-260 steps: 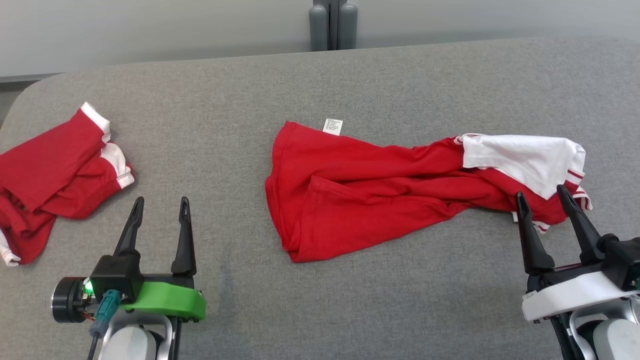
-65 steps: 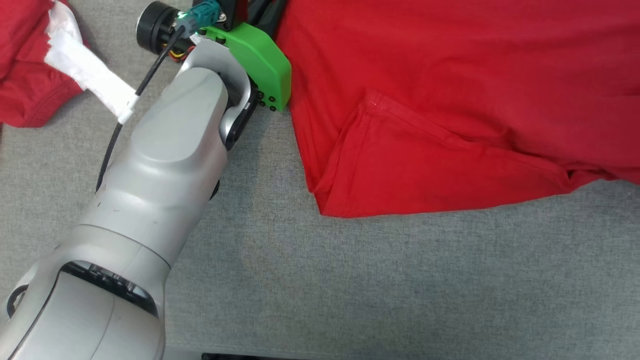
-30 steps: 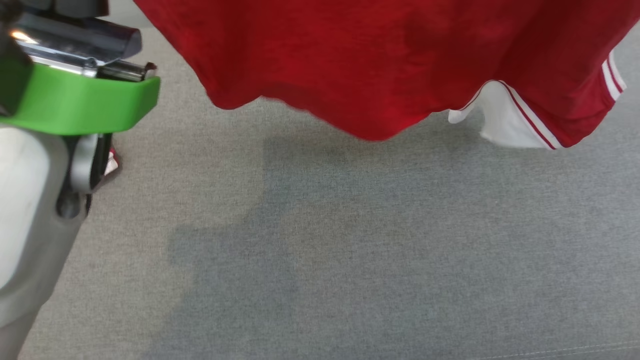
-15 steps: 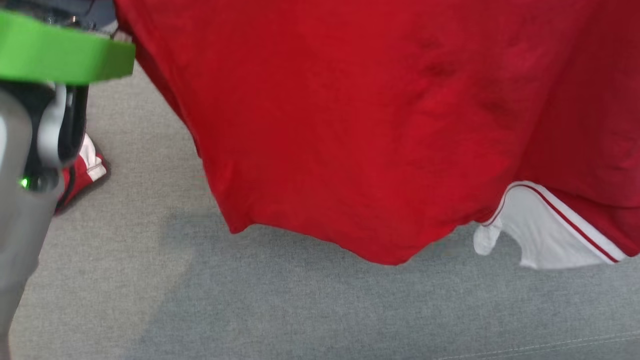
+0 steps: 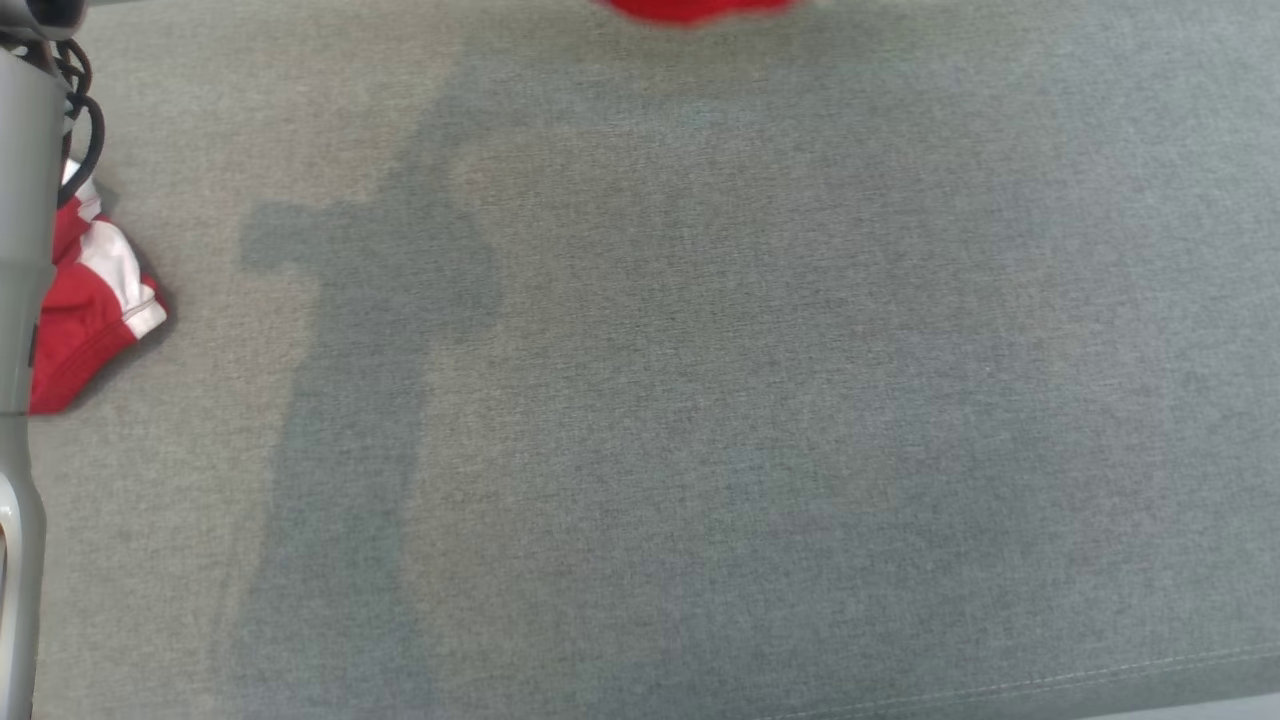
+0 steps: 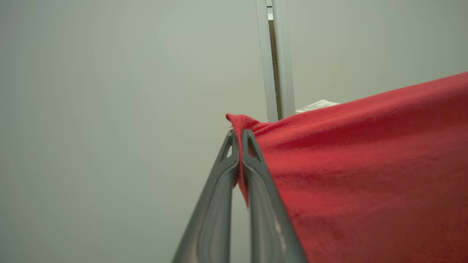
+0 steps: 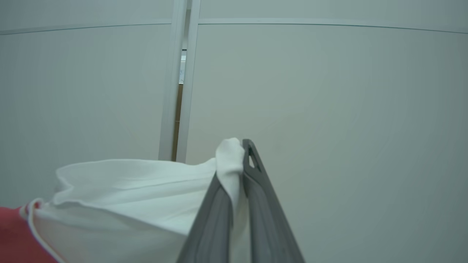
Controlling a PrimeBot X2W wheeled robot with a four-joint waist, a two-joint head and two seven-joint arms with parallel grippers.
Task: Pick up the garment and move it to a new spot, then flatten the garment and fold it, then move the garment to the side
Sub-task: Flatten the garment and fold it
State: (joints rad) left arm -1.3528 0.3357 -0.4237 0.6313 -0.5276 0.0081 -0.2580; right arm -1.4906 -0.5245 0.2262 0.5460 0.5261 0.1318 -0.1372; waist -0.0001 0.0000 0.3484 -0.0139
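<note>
- The red T-shirt point(image 5: 695, 8) has gone up. Half a second ago it hung across much of the head view; now its blurred lowest edge alone shows, high above the grey surface point(image 5: 700, 420), which carries its shadow.
- The left gripper point(image 6: 239, 136) is clamped on a red hem corner near the care label point(image 6: 316, 106). The right gripper point(image 7: 237, 159) is clamped on the white sleeve point(image 7: 128, 190).
- By my reading the pickup is done. The shirt hangs stretched between both arms, ready to be carried to a new spot over the surface.
- No container is here. A second red-and-white garment point(image 5: 90, 310) lies loose on the surface's left side.
</note>
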